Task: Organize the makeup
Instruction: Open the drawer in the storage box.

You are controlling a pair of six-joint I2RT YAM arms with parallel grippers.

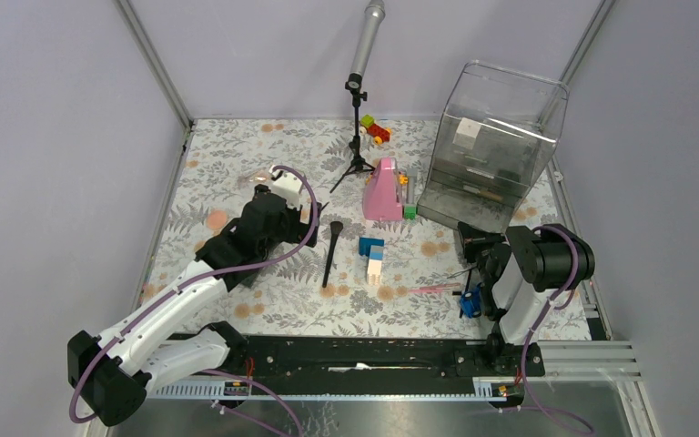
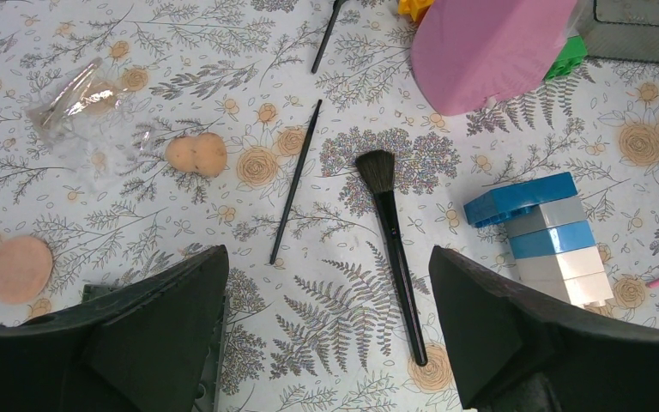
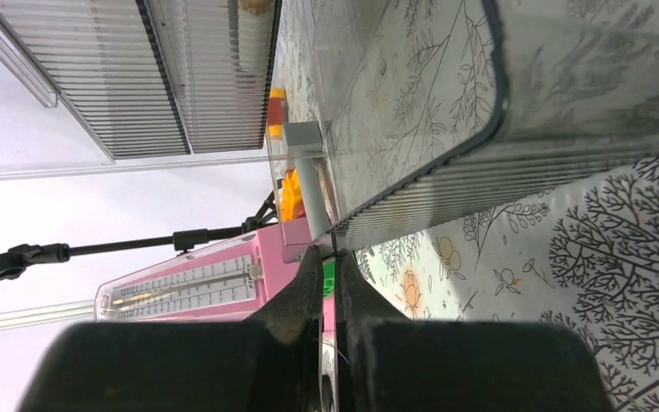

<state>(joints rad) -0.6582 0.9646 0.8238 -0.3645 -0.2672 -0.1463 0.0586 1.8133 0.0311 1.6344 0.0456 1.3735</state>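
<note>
Left gripper [image 2: 328, 262] spread wide above large black brush [image 2: 397, 262], frame centre; right gripper [image 3: 329, 266] clenched tight beside clear drawer unit [image 1: 496, 150], right side

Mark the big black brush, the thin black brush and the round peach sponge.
big black brush [image 2: 397, 262], left wrist view, mid-handle.
thin black brush [image 2: 296, 182], left wrist view, mid-handle.
round peach sponge [image 2: 19, 269], left wrist view, centre.
</note>
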